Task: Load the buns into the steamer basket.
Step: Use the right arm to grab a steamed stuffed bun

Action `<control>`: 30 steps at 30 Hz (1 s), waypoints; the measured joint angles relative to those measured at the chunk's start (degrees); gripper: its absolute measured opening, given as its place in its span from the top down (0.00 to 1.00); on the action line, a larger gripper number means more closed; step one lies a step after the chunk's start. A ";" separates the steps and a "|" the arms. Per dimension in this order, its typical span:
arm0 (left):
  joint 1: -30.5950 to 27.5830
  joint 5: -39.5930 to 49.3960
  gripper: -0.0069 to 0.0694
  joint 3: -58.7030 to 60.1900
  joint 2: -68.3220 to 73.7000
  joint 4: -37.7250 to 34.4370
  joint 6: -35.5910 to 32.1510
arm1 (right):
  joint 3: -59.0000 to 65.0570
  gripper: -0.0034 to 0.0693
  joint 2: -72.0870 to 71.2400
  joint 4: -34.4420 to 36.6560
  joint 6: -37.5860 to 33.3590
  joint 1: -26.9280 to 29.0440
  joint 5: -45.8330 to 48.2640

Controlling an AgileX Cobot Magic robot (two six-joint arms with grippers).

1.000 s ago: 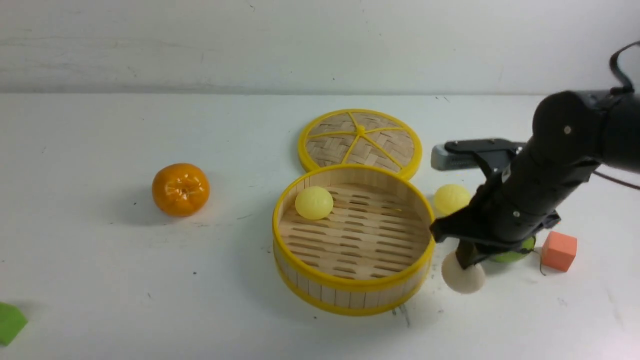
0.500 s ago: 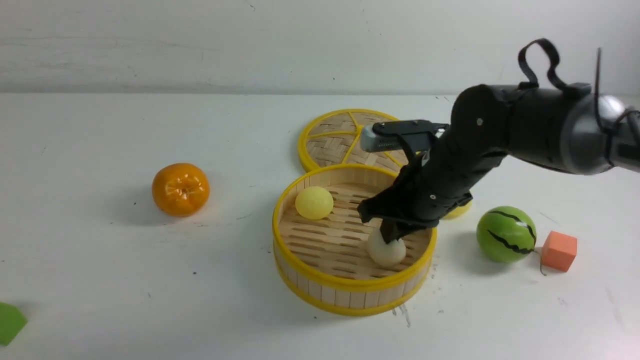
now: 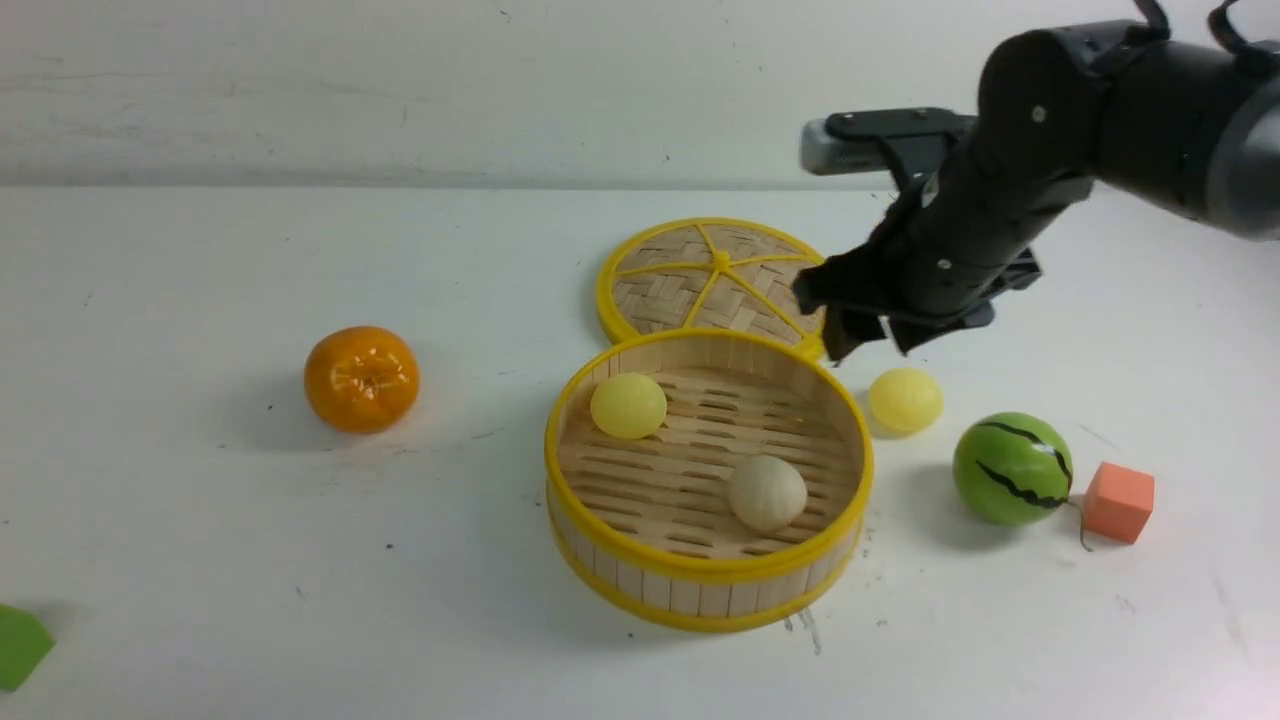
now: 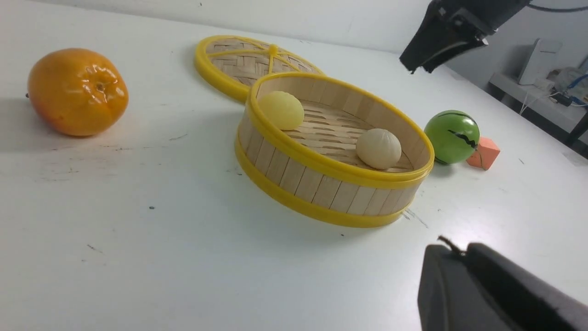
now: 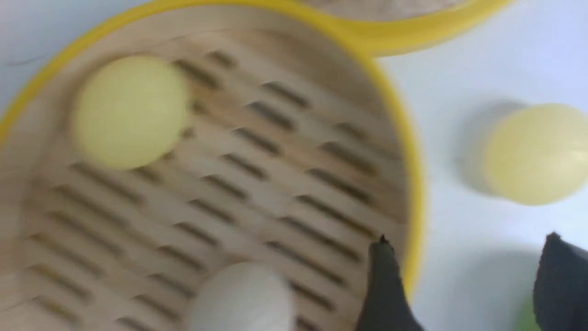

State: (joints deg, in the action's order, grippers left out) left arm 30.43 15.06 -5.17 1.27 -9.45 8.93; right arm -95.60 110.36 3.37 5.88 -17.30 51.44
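Note:
The steamer basket [image 3: 706, 575] stands mid-table, and two buns lie in it: a pale yellow bun [image 3: 628, 405] at its far left and a cream bun [image 3: 766, 493] at its near right. On the table just right of the basket rests another yellow bun [image 3: 904, 399]. My right gripper [image 3: 872, 345] hangs open and empty above the basket's far right rim, a little left of that bun. Its view shows blurred fingers [image 5: 386, 285] wide apart over the rim [image 5: 411, 184], with the outside bun [image 5: 535, 154] beyond. The left gripper [image 4: 457, 250] is shut, high above the table, away from the basket [image 4: 321, 161].
The flat woven lid [image 3: 720, 280] lies behind the basket, touching it. A glossy orange [image 3: 361, 378] sits to the left. At the right are a green striped ball [image 3: 1012, 468] and an orange cube [image 3: 1118, 501]. A green piece [image 3: 20, 645] lies at the near left edge.
The right gripper carried the cream bun from the table's right into the basket, let go of it, opened wide and rose back to the right. The cream bun now lies in the basket.

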 joint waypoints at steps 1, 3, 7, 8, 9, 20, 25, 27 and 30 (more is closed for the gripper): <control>0.00 0.00 0.85 0.00 0.00 0.00 0.00 | 0.00 0.43 0.44 -0.54 0.56 1.32 -0.13; 0.00 0.00 0.85 0.00 0.00 0.00 0.00 | 0.00 0.50 2.08 -0.60 0.81 4.22 -1.35; 0.00 0.00 0.84 0.00 0.00 0.00 0.00 | -0.98 0.63 5.76 3.83 -2.01 7.85 -3.89; 0.00 0.00 0.84 0.00 0.00 0.00 0.00 | -1.66 0.64 6.72 5.37 -3.19 8.41 -3.99; 0.00 0.00 0.84 0.00 0.00 0.00 0.00 | -2.40 0.64 7.65 6.86 -4.37 8.85 -3.99; 0.00 0.00 0.82 0.00 0.00 0.00 0.00 | -5.57 0.61 13.30 11.58 -8.62 9.37 -4.53; 0.00 0.00 0.81 0.00 0.00 0.00 0.00 | -5.57 0.61 14.24 11.58 -8.66 9.37 -6.21; 0.00 0.00 0.81 0.00 0.00 0.00 0.00 | -5.57 0.61 14.46 11.63 -8.66 9.37 -6.78; 0.00 0.00 0.81 0.00 0.00 0.00 0.00 | -5.68 0.63 15.21 11.76 -8.66 9.37 -7.36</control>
State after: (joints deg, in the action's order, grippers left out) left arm 30.43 15.06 -5.17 1.27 -9.45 8.93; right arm -101.28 125.57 15.13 -2.78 -7.94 44.08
